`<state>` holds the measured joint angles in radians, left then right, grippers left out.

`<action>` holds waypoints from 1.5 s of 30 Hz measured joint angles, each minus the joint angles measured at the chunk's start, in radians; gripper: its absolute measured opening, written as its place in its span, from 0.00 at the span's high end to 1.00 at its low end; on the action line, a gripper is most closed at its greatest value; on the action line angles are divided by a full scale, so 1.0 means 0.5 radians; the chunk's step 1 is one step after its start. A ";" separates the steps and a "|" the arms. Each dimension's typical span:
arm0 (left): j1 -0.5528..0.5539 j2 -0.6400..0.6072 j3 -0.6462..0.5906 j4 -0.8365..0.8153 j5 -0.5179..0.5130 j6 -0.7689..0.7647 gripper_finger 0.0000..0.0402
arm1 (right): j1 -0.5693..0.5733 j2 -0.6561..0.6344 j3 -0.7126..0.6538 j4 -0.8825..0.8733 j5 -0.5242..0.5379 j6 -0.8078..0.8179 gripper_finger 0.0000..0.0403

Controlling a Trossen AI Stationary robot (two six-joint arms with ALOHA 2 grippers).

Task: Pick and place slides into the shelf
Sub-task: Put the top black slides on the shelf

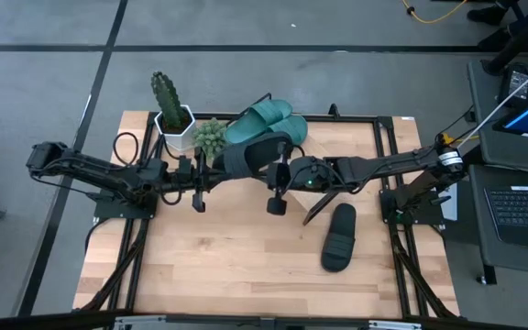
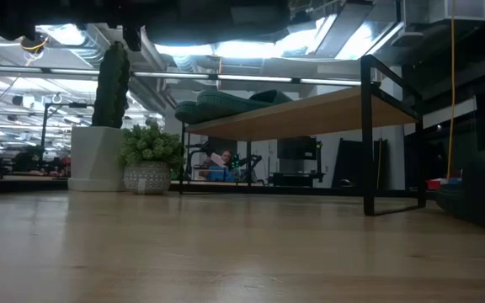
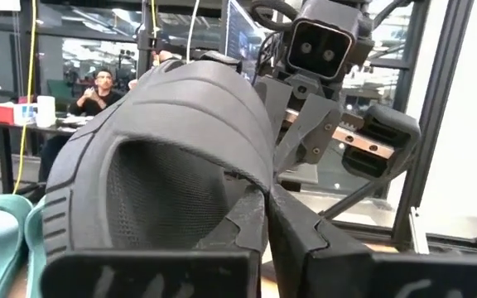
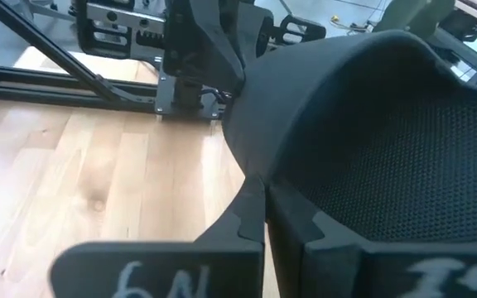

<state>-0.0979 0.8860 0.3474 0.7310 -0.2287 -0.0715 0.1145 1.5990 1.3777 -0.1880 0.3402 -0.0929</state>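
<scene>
Both grippers hold one black slide (image 1: 257, 154) between them, above the table (image 1: 246, 266) near the left end of the shelf (image 1: 356, 137). The left gripper (image 1: 216, 170) has its fingers pressed together on the edge of the slide's strap, and the right gripper (image 1: 282, 172) pinches the same slide from the opposite side — in each wrist view the strap's mesh lining fills the picture just past the closed fingertips. The second black slide (image 1: 340, 236) lies flat on the tabletop near the right arm's base, well apart from the held one. The pair of teal slides (image 1: 269, 119) already sits on the shelf's slanted wooden board, at its left end, the two touching side by side. Two pots stand at the table's back left corner, just beside the shelf — a white pot (image 1: 174, 122) holding a tall cactus (image 1: 164, 90), and next to it a low pot holding a small bushy plant (image 1: 210, 136).
</scene>
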 joint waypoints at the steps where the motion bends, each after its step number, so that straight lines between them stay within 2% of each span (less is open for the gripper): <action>1: 0.000 -0.002 -0.004 0.006 -0.001 0.002 0.98 | 0.000 -0.004 0.000 -0.020 0.018 0.001 0.99; 6: -0.002 -0.008 -0.008 0.007 0.010 0.016 0.86 | -0.010 -0.037 0.002 -0.082 0.123 0.024 0.99; 14: -0.002 -0.007 -0.008 0.008 -0.048 0.014 0.68 | -0.004 -0.041 -0.001 -0.090 0.078 0.015 0.99; 18: -0.006 -0.045 -0.008 0.008 -0.047 0.114 0.65 | -0.004 -0.121 -0.001 -0.191 0.078 0.025 0.99; 23: -0.034 -0.124 -0.008 0.000 -0.048 0.215 0.67 | -0.003 -0.279 -0.001 -0.376 0.040 0.082 0.99; 34: -0.043 -0.195 -0.006 -0.103 -0.048 0.238 0.70 | -0.039 -0.527 0.002 -0.821 -0.417 0.073 0.99; 45: -0.043 -0.195 -0.006 -0.102 -0.048 0.262 0.70 | -0.325 -0.621 -0.001 -1.045 -1.029 0.020 0.99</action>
<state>-0.1196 0.7883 0.3443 0.6800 -0.2527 0.0597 -0.0479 1.2883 1.3772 -0.7105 -0.1742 -0.0829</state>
